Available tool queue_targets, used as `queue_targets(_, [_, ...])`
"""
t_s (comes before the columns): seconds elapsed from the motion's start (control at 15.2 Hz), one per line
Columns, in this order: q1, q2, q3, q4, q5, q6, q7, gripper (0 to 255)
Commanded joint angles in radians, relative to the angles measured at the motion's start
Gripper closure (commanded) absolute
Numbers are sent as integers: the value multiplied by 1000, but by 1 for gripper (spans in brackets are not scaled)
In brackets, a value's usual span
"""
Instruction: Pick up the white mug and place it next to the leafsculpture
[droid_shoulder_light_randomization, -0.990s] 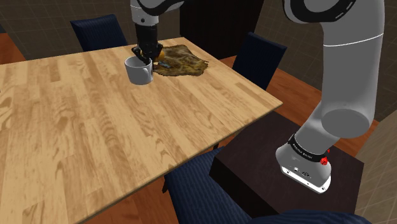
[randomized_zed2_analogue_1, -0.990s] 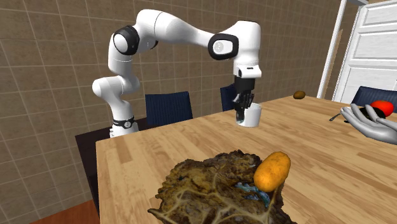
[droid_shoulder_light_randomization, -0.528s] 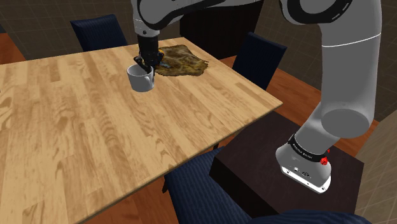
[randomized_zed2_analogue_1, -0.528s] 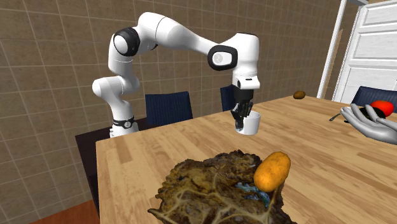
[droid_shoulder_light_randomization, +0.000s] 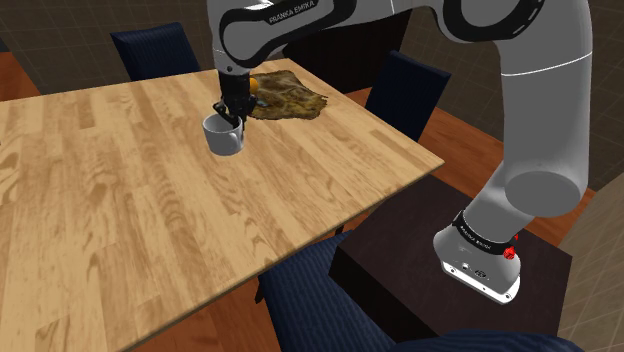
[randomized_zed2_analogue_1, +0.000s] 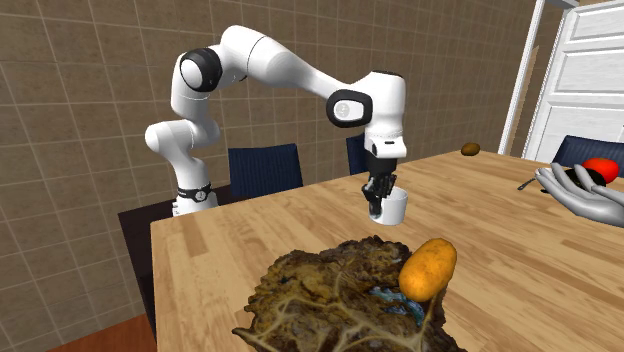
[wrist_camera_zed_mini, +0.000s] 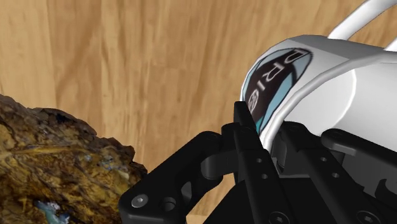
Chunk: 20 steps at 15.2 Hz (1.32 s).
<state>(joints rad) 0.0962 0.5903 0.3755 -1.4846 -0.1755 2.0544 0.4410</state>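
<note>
Seemingly, gripper straight down on mug rim.

1 arm reached out, gripper held low.
The white arm is arched over the worktop and bent down at the wrist; the black jaws are pointed downward and clamped on the white mug's rim.

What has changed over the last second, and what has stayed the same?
The fingers carried the mug downward, lowering it toward the table close beside the sculpture. Nothing was newly taken hold of or let go: the fingers stayed shut on the mug's rim throughout. The sculpture and the table did not move.
</note>
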Motion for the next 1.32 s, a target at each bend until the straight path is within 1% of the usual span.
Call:
queue_targets(0.0, [0,1,0,-3,-1,5,0,255])
queue_targets(0.33, [0,1,0,-3,-1,5,0,255])
queue_targets(0.4, [0,1,0,-3,-1,5,0,0])
queue_targets(0.73, [0,1,0,-3,-1,5,0,0])
queue_targets(0.99, [-5,-42,10,59,17,-98,-11,0])
queue_targets(1.25, [-5,-42,10,59,17,-98,-11,0])
